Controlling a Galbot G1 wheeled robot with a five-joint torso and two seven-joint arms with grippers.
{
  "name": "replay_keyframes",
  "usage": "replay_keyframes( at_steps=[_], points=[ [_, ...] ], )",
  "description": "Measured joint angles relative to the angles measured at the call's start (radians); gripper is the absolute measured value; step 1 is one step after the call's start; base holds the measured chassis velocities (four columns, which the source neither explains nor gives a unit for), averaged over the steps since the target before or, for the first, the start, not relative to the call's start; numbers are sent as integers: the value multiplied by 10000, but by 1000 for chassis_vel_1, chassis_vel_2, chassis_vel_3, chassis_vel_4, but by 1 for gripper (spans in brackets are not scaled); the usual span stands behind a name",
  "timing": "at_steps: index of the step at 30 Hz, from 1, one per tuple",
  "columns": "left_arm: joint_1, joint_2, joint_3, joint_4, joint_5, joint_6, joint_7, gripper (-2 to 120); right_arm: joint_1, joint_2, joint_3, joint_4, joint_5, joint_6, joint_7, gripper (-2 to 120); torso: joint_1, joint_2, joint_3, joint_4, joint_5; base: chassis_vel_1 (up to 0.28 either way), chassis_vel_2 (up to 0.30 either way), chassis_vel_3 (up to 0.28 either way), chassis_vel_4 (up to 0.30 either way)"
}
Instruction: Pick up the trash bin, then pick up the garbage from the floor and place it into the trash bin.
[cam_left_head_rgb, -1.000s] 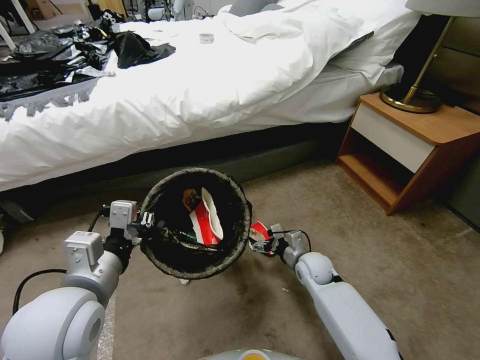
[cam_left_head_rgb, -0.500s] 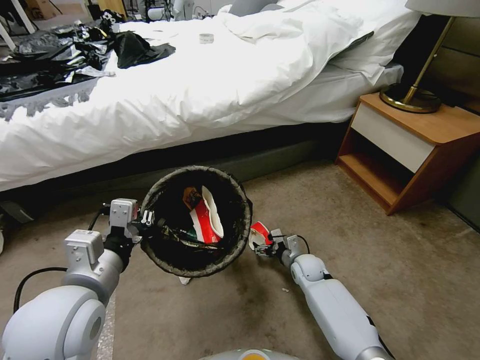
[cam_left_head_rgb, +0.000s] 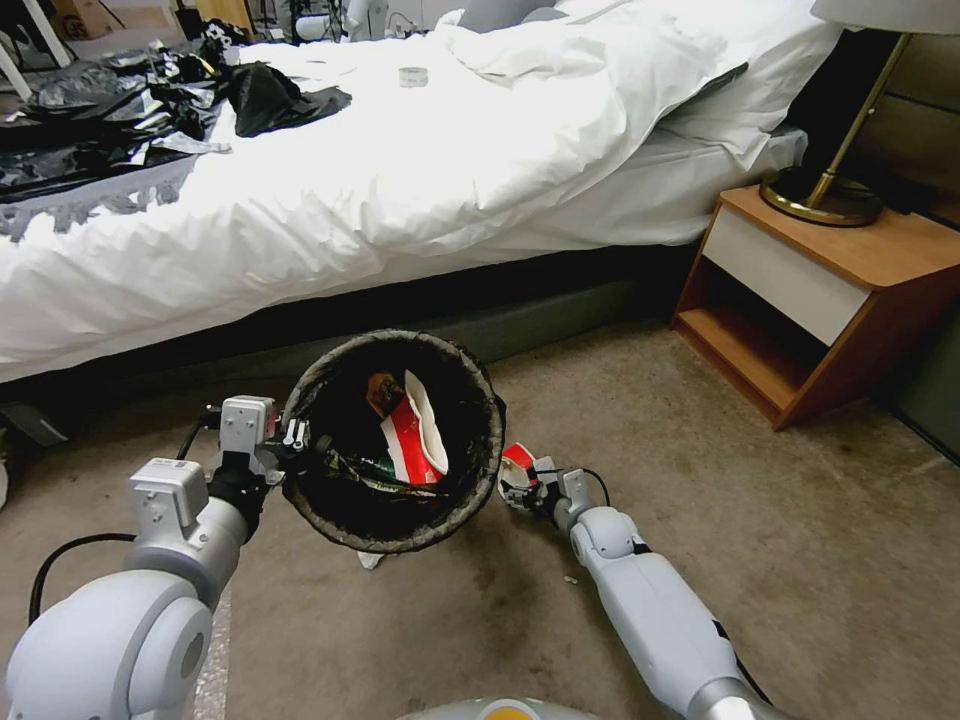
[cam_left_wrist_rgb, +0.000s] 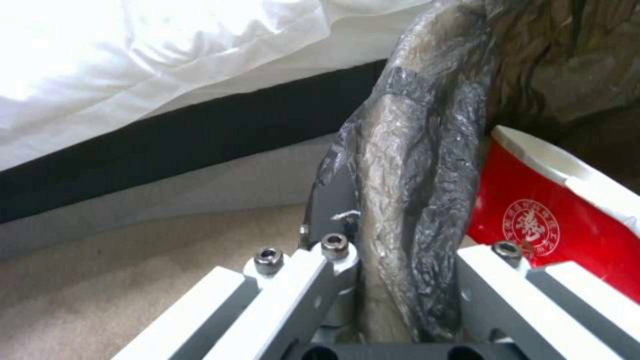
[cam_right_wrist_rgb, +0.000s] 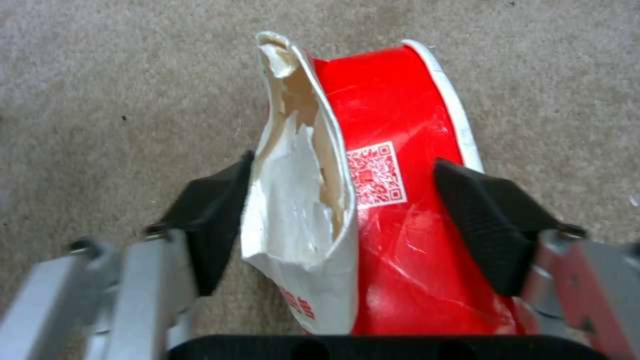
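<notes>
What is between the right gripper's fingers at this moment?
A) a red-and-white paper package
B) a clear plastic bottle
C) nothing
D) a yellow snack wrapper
A: in the right wrist view, the right gripper has its black pads on either side of the torn red-and-white paper package, above the carpet.

Dark trash bin (cam_left_head_rgb: 392, 530) lined in dark brownish-black crinkled plastic. Red-and-white paper packaging (cam_right_wrist_rgb: 373, 200) printed with a white QR square. More red-and-white packaging (cam_left_head_rgb: 410, 440) inside the bin. Beige, mottled carpet (cam_left_head_rgb: 800, 560). White bedding (cam_left_head_rgb: 400, 180) strewn with black plastic bags (cam_left_head_rgb: 130, 110). Orange-brown wooden nightstand (cam_left_head_rgb: 830, 290), white drawer front. Brass lamp base (cam_left_head_rgb: 820, 195).
</notes>
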Motion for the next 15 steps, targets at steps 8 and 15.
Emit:
replay_keyframes(
  at_steps=[8, 15],
  points=[
    [-41, -31, 69, 2, 17, 29, -58, 1, -75, -80, 10, 58, -27, -2, 37, 37, 0, -1, 0, 0, 0, 0, 0, 0, 0],
    [-64, -8, 65, 2, 4, 32, -57, 1, -30, -21, 35, -64, -30, -2, 54, 8, 0, 0, 0, 0, 1, 0, 0, 0, 0]
  ],
)
